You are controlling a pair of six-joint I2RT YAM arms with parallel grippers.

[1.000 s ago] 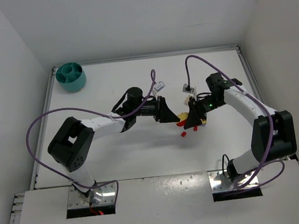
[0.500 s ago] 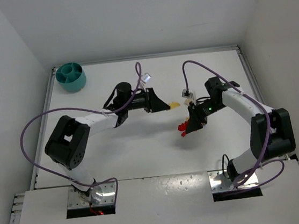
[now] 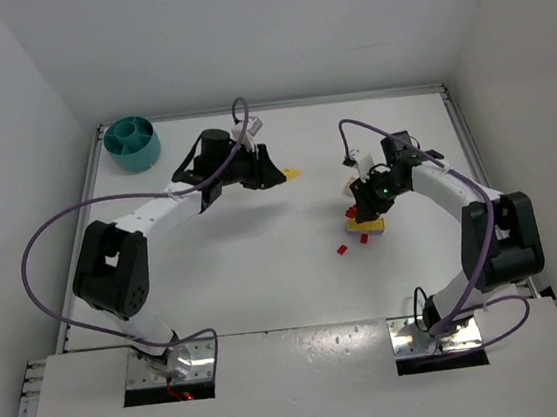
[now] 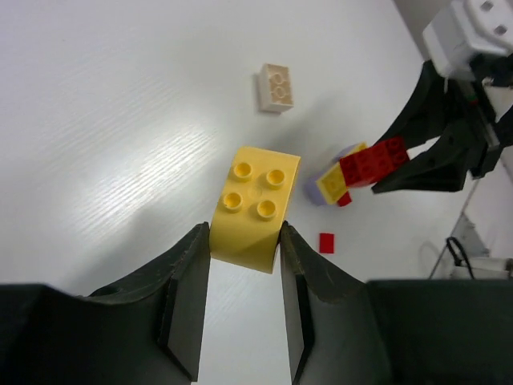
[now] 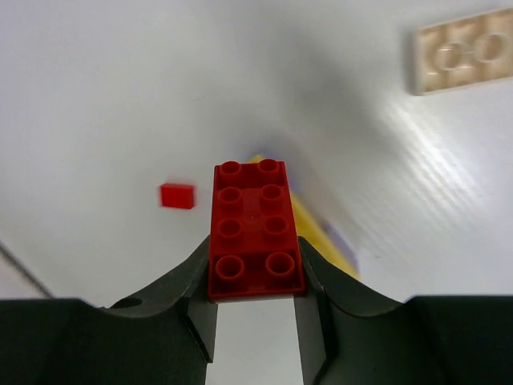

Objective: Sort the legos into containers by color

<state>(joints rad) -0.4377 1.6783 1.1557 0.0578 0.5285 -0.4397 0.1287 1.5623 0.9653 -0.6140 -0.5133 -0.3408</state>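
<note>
The left pincer (image 4: 244,237) is closed on a yellow brick (image 4: 255,204), a square four-stud piece clamped by its two sides between the dark fingertips at the bottom centre of the left wrist view, studs up and most of the brick sticking out beyond the tips. From the top camera this left pincer (image 3: 273,174) sits in the upper middle of the frame above the white table (image 3: 268,290), with the yellow brick (image 3: 292,174) showing at its right-hand tip. The teal bowl (image 3: 131,142) stands in the upper left corner, well apart from it, and its divided compartments face up. The right pincer (image 5: 255,261) grips a red brick (image 5: 255,233), a long eight-stud piece held by its near end between the fingertips at the lower centre of the right wrist view. From the top camera the right pincer (image 3: 364,204) is right of centre, with the red brick (image 3: 351,212) at its tip. A second yellow brick (image 3: 368,226) lies just below it on the table, with a purple piece (image 4: 314,191) against it; whether the red brick touches them cannot be told. A small red piece (image 3: 343,249) lies near, lower left of that cluster, and a beige brick (image 4: 276,87) lies apart, flat on the table.
</note>
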